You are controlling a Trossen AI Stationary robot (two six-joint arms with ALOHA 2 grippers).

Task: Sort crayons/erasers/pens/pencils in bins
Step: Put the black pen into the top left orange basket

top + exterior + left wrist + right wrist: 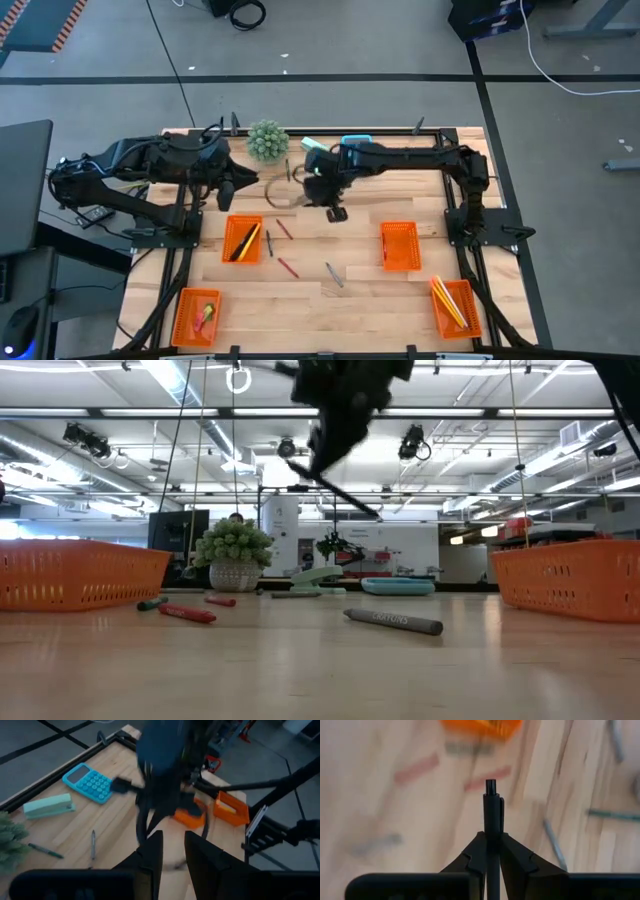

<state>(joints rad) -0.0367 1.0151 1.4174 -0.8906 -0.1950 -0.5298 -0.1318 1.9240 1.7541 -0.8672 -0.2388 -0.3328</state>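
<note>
My right gripper (336, 208) hangs above the table's middle, shut on a black pen (350, 492). My left gripper (227, 192) waits open near the far left, above the table, with nothing between its fingers (152, 851). Two red crayons (285, 230) (288, 267) and a grey stick (333, 275) lie flat on the wood. Four orange bins stand around them: one (243, 240) with a black and a yellow stick, one (197, 315) with small erasers, one (455, 305) with pencils, and one (400, 245). My right gripper pinches the pen's shaft (491, 834) between its two fingers, which slant down from above. The pen runs along the fingers, and its end (491, 787) sticks out past the tips. It is lifted clear of the table and slants downward (365, 505).
A potted plant (267, 140), a mint-green stapler (315, 148) and a blue calculator (356, 141) stand along the far edge. A black frame (450, 215) borders the table. Bare wood lies between the bins near the front edge.
</note>
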